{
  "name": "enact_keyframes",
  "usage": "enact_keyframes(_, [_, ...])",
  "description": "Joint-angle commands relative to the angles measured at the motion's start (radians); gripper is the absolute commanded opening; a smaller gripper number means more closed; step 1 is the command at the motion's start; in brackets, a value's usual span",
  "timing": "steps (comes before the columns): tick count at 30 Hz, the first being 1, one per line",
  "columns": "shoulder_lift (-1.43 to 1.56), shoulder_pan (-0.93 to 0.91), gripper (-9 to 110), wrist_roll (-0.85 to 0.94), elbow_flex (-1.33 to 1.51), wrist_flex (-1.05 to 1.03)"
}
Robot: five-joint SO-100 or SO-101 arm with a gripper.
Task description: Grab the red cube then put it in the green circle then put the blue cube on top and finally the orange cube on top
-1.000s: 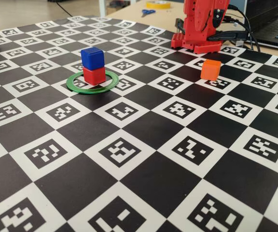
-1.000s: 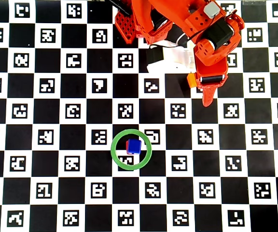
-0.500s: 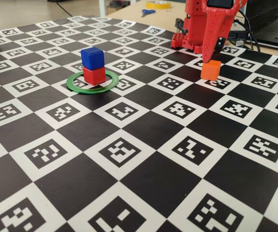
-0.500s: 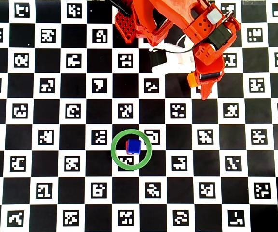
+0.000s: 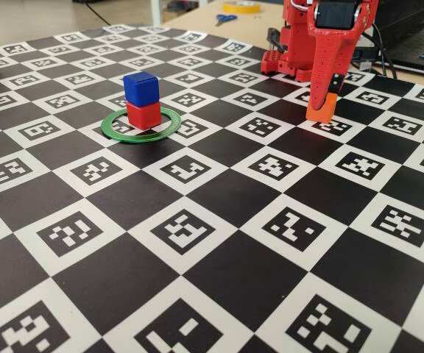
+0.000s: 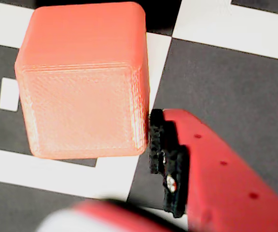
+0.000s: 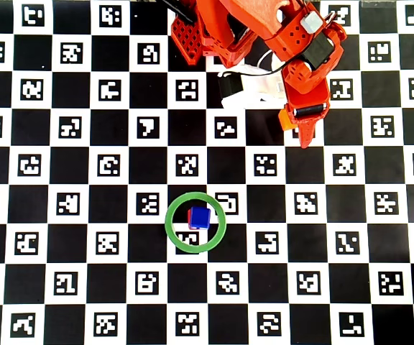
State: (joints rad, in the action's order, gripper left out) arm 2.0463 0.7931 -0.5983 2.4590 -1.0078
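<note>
The hand (image 5: 321,103) straddles the orange cube (image 6: 83,82) — one finger (image 6: 226,179) beside it — spread apart, not clamped.

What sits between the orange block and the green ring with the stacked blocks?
Nothing: in the overhead view only bare checkered board lies between the orange cube and the green circle.

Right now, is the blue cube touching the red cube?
Touching. The fixed view shows the blue cube sitting directly on the red cube with no gap between them, inside the green circle.
</note>
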Motion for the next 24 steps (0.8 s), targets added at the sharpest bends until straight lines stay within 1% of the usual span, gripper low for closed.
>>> enact_keyframes(1, [0.044,0.006,39,0.005,0.000,0.018])
enact_keyframes(12, [0.006,-0.012,38,0.012,0.049,0.104])
enact_keyframes(24, [-0.040,-0.028,36,0.037,0.069,0.147])
